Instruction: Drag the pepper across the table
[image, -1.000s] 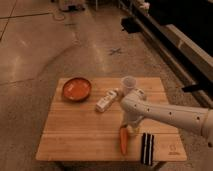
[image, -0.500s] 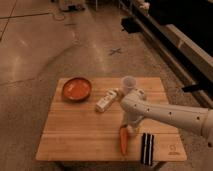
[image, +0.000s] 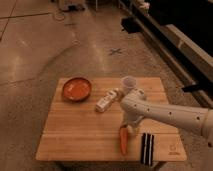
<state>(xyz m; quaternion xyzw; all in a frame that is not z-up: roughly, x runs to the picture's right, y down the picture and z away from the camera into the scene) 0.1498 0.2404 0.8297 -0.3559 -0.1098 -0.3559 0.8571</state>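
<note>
The slim orange pepper (image: 123, 141) lies lengthwise near the front edge of the light wooden table (image: 75, 135), right of the middle. My gripper (image: 128, 126) hangs from the white arm that comes in from the right and sits right at the pepper's far, stem end. The arm's wrist covers the contact, so whether the gripper touches the pepper is hidden.
A round orange-red bowl (image: 76, 89) stands at the back left. A white bottle (image: 106, 101) lies on its side near the middle back. A pale cup (image: 128, 84) stands behind the arm. A dark striped flat object (image: 147, 148) lies just right of the pepper.
</note>
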